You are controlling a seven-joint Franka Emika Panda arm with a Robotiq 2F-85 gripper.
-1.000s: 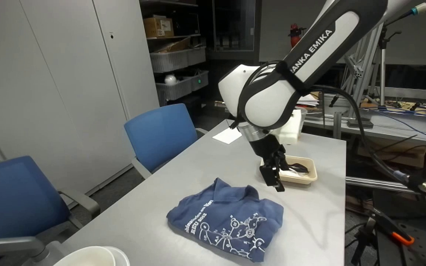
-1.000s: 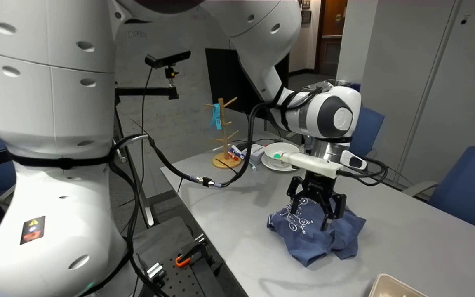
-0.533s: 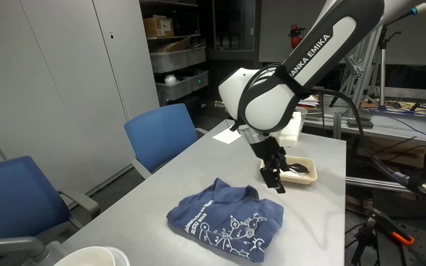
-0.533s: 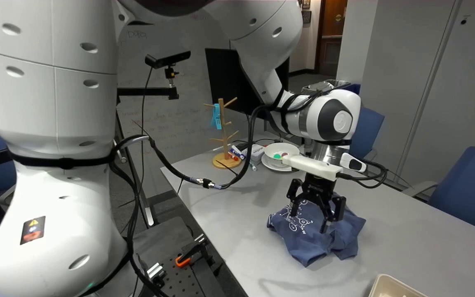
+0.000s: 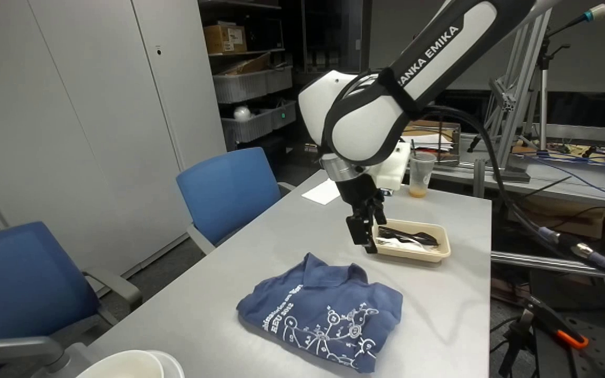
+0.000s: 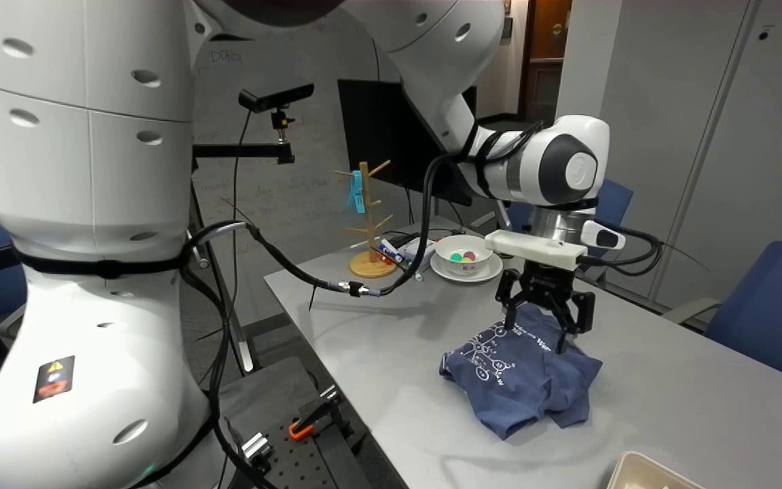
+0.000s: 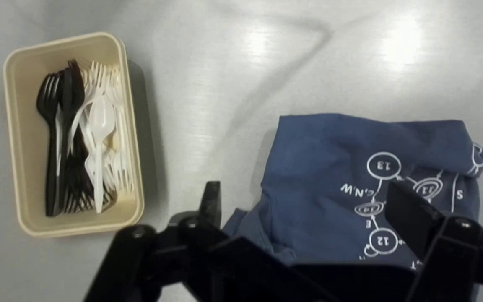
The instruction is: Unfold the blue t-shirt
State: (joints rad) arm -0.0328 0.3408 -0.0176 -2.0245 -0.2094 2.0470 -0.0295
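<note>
T-shirt (image 5: 323, 314) lay folded on the table (image 5: 439, 320); I saw the gripper (image 6: 535, 332) hang near it without touching, fingers (image 6: 585, 312) spread wide.

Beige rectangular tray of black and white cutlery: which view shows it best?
The wrist view: it looks down into the beige tray, its cutlery clearly visible. Exterior views show less: an oblique look, the black two-fingered gripper hiding part of one edge, or just a corner at the frame's bottom.
</note>
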